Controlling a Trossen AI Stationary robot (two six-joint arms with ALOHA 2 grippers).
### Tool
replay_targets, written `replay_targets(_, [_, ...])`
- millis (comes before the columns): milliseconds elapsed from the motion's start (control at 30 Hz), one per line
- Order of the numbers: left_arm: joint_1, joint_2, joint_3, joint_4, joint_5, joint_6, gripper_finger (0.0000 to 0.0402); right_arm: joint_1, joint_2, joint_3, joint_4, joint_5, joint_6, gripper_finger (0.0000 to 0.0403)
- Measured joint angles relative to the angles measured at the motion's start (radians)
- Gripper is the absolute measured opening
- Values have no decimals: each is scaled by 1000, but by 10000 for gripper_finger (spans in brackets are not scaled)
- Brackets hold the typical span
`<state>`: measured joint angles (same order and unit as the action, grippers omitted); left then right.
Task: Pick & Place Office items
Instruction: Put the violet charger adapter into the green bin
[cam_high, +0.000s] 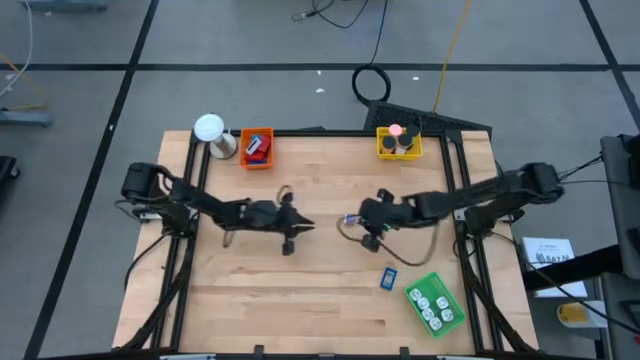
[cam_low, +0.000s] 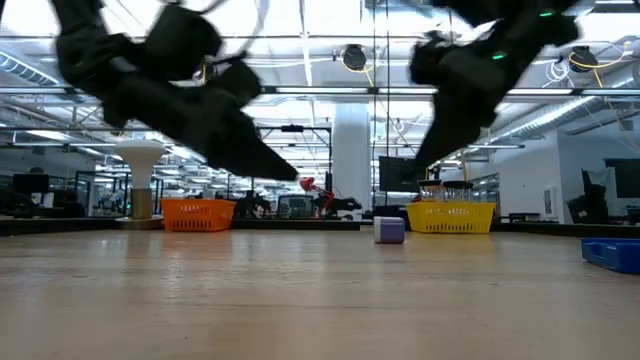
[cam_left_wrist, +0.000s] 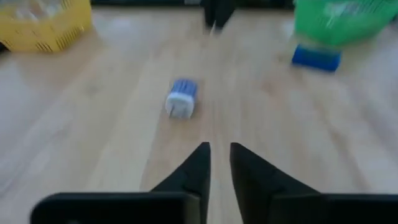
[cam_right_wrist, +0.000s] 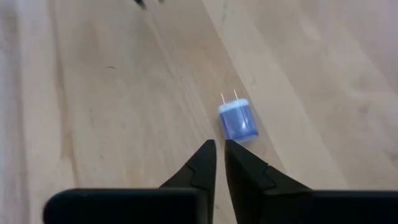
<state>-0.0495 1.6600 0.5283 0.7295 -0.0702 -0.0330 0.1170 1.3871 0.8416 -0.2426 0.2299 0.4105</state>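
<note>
A small blue-and-white plug adapter (cam_right_wrist: 237, 120), with two prongs showing, lies loose on the wooden surface (cam_high: 300, 290) between the two grippers, held by neither. The right gripper (cam_right_wrist: 219, 153) is placed just beside the adapter, its fingers drawn to a narrow slit with nothing between them. The left gripper (cam_left_wrist: 217, 155) is on the other side of the adapter, a little farther from it, also narrowed and empty.

The step in hand is judged to be the approach for a pick of this adapter. Before any grasp, the jaws of whichever gripper is used would have to be spread wider than the adapter's body and brought down around it.

A yellow tray (cam_high: 398, 143) stands at the far edge of the surface beyond the adapter; a blue rectangular piece (cam_high: 388, 278) and a green tray (cam_high: 436, 303) lie nearer the front edge.
</note>
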Motion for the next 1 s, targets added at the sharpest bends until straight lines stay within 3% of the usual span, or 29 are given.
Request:
replay_targets(200, [-5,-42,-217,401,-12,-6,24,-107,225,264,-261,-92,-48,85])
replay_targets(300, [-5,-42,-280,499,-27,-4,14,-145,319,392,-384,-103,-107,124])
replay_targets(467, [-5,-42,-298,497,-28,-27,4,-177,440,554,-490,-142,-197,191])
replay_targets(633, [-5,-42,-292,499,-27,-32,4,-188,516,602,-503,-208,-218,237])
replay_targets(833, [-5,-42,-292,500,-27,-28,22,-188,574,602,-547,-206,-218,245])
replay_targets(1000, [-4,-42,-292,501,-27,-42,25,-188,594,602,-546,-195,-246,226])
